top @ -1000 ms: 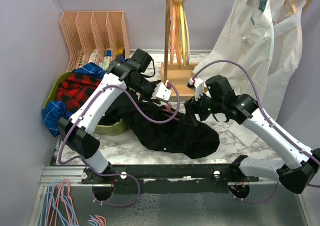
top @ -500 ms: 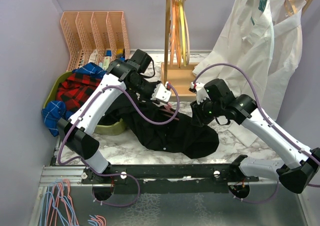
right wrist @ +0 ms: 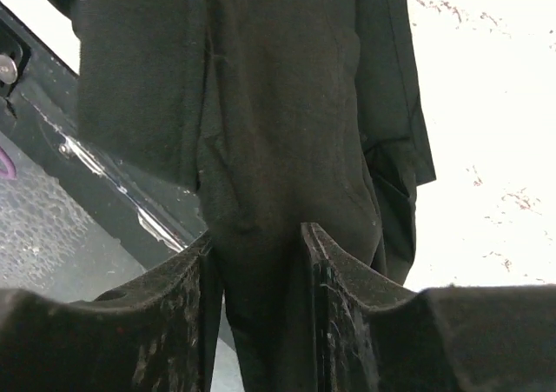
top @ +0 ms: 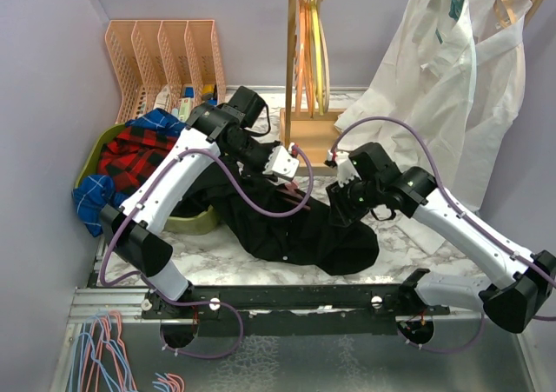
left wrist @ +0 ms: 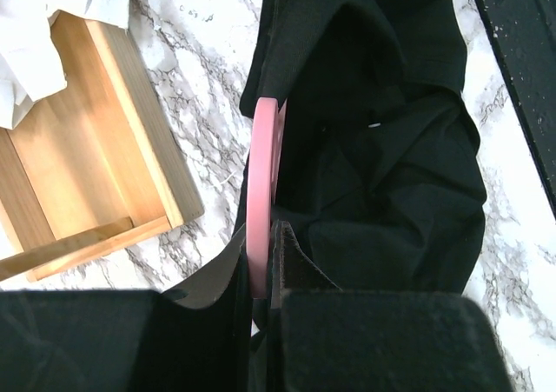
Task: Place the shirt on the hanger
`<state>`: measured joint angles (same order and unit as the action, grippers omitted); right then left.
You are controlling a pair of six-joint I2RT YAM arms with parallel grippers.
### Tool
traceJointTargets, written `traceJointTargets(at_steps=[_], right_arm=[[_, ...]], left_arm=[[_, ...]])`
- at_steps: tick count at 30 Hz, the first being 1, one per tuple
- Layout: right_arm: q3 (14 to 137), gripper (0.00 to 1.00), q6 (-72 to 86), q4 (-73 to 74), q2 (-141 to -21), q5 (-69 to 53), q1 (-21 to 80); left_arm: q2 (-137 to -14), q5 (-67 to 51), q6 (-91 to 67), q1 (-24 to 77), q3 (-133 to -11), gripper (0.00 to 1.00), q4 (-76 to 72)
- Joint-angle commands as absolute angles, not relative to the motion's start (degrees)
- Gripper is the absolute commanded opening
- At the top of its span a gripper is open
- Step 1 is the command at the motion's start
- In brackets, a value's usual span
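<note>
From above, the black shirt (top: pixel 304 227) lies bunched in one heap on the marble table (top: pixel 221 255), between the two arms. The left gripper (top: pixel 294 182) reaches down at the heap's upper edge, and the right gripper (top: pixel 339 205) dips into its right side. Two white shirts (top: pixel 452 70) hang on the rail at the right, one of them on a teal hanger (top: pixel 457 3). A cluster of orange and yellow hangers (top: pixel 310 44) hangs on the wooden stand (top: pixel 306 136); they overlap too much to count. A peach file rack (top: pixel 165 53) with four slots stands at the back left. The bottles (top: pixel 184 101) before it carry labels too small to read. One green tub (top: pixel 198 222) holds a red-and-black plaid garment (top: pixel 130 153) and blue cloth (top: pixel 91 199).

In the left wrist view, the two fingers (left wrist: pixel 217 279) are pressed against the flat pink hanger (left wrist: pixel 261 192), one on each side. Its far end runs into the shirt's folds. The stand's wooden base sits at the left, with white cloth over its corner.

In the right wrist view, both fingers (right wrist: pixel 187 275) are closing on a thick fold of the shirt (the cloth fills the whole gap). The shirt runs ahead of them beside the black rail (right wrist: pixel 61 127) at the table's near edge.
</note>
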<state>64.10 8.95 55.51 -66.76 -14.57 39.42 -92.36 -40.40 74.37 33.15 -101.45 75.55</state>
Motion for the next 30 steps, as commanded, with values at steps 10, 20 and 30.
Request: traceJointTargets(at_steps=[10, 20, 30], right_arm=[[61.8, 0.01, 13.8, 48.9, -62.2, -11.9, 39.6], [53.3, 0.01, 26.2, 50.3, -51.7, -11.7, 39.6], [58.6, 0.01, 30.7, 51.4, -45.3, 19.3, 39.5]], left_arm=[[-93.4, -34.8, 60.3, 36.0, -105.8, 0.26, 73.3], [-91.9, -3.3, 32.6, 36.4, -114.9, 0.99, 64.6], [-82.0, 0.5, 25.0, 29.3, -115.3, 0.99, 58.2]])
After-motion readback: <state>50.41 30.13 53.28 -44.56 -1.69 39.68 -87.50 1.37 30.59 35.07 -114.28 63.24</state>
